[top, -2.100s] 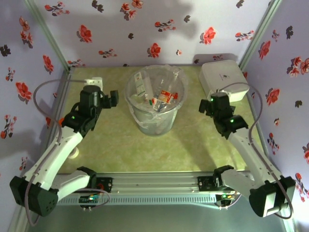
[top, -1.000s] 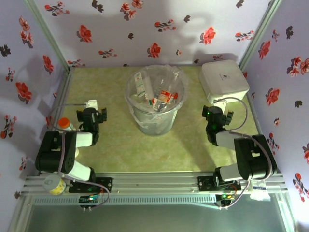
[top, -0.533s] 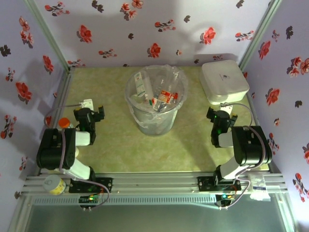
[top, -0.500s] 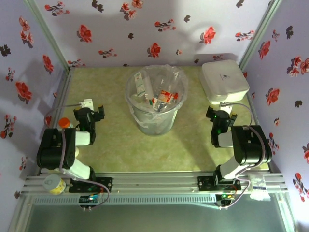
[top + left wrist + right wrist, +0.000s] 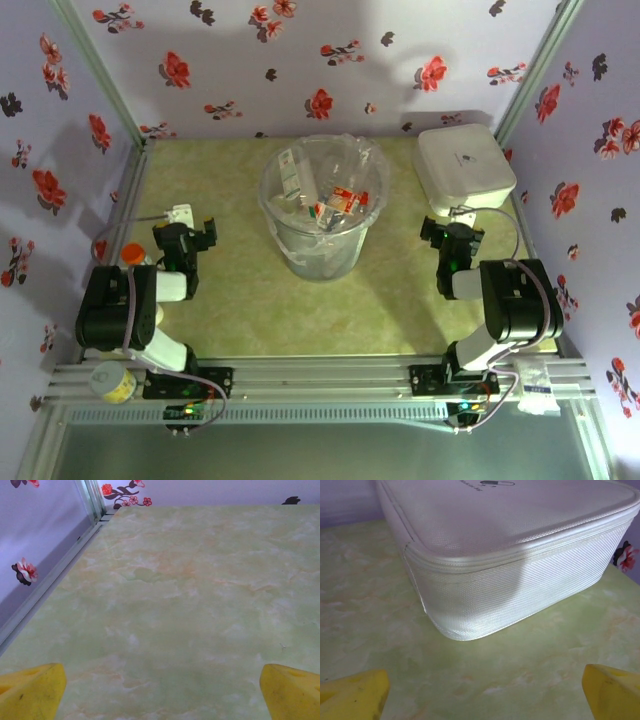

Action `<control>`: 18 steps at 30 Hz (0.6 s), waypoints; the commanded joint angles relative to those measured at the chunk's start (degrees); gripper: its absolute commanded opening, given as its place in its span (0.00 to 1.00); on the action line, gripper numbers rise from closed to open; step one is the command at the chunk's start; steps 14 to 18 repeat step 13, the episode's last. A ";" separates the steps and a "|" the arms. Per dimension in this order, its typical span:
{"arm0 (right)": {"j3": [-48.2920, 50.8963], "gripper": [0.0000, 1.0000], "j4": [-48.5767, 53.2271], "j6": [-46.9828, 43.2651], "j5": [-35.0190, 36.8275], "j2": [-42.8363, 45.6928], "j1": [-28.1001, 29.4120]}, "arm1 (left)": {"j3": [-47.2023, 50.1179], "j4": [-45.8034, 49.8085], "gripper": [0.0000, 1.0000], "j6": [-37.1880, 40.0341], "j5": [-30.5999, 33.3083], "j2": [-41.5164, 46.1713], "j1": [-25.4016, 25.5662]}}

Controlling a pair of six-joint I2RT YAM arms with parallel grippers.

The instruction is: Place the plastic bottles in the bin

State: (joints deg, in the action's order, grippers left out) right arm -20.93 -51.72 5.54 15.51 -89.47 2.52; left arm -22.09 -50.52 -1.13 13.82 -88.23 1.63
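Left gripper [image 5: 190, 228] and right gripper [image 5: 450, 229] spread wide, holding nothing, parked low at either side, probably because plastic bottles [image 5: 335, 200] lying together inside bin [image 5: 325, 257] between them, task apparently finished.

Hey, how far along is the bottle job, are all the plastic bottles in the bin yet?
It looks about finished. Done: several plastic bottles lie inside the bin. In hand: nothing; the left claw and right claw are open and empty. Left: I see no drink bottle out on the table. An orange-capped bottle and a yellow-labelled jar stand at its near left side, outside the job.
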 commanded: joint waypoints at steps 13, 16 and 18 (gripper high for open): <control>-0.83 1.00 0.17 -0.57 -1.07 0.24 -0.42 | 0.04 -1.87 1.00 -0.37 -0.55 -0.40 -0.22; -0.83 1.00 0.17 -0.57 -1.07 0.24 -0.42 | 0.04 -1.87 1.00 -0.37 -0.55 -0.40 -0.22; -0.83 1.00 0.17 -0.57 -1.07 0.24 -0.42 | 0.04 -1.87 1.00 -0.37 -0.55 -0.40 -0.22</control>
